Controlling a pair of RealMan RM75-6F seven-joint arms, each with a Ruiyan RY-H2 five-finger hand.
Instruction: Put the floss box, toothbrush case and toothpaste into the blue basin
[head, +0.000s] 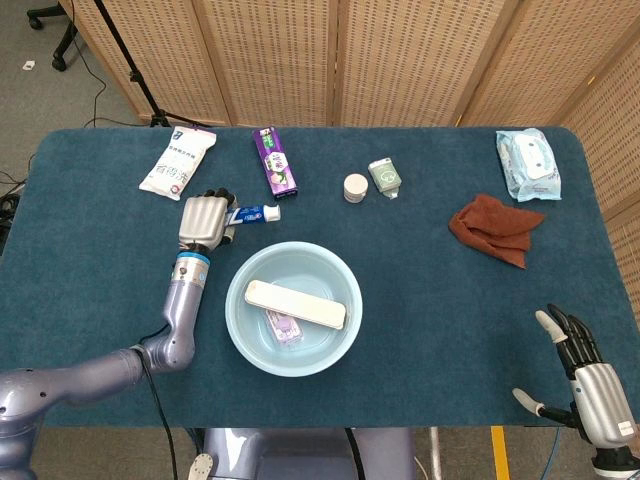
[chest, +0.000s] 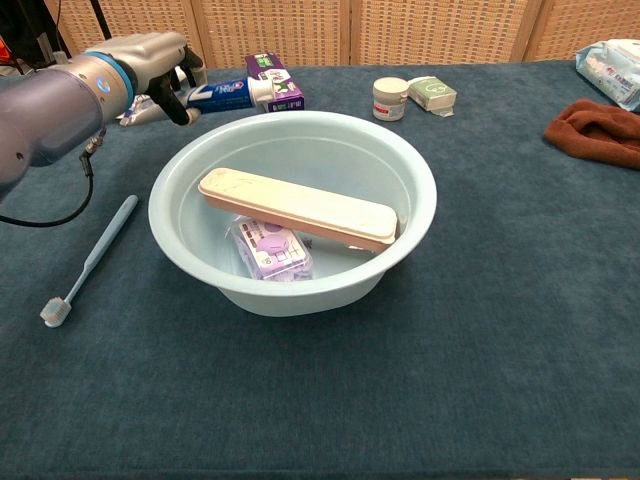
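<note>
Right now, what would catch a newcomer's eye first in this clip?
The blue basin at the table's centre, with the toothbrush case lying over the floss box. Behind its left rim, the left hand holds the toothpaste off the table.

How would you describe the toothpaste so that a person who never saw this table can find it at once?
Start at the blue basin in the middle of the table and look just beyond its far-left rim. There the left robot hand holds a small tube, the toothpaste. It is blue and white with a white cap, unlike the purple box lying further back.
</note>
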